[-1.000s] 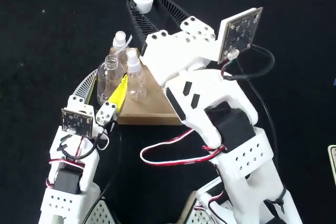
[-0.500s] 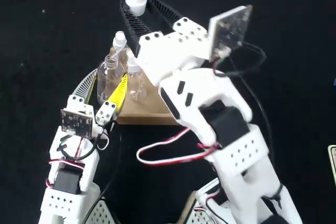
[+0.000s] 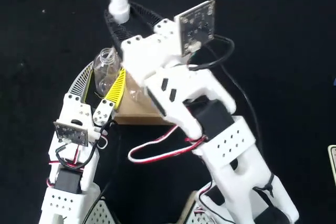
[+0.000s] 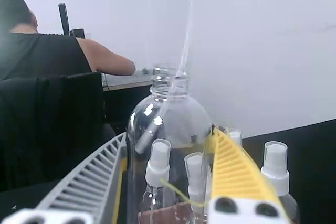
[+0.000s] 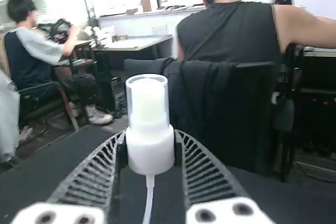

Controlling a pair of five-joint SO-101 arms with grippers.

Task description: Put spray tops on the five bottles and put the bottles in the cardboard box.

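The left hand (image 3: 107,77) is closed around the one uncapped bottle (image 4: 167,114), holding it upright and apparently raised over the cardboard box (image 3: 142,115) on the tabletop (image 3: 42,35); in the box beneath it stand what look like four capped bottles (image 4: 275,163), so most of the work seems done; farther off, the right hand (image 3: 122,11) grips the last spray top (image 5: 148,108) above the bottle's neck, its dip tube already inside; seating that top and boxing this bottle remain.
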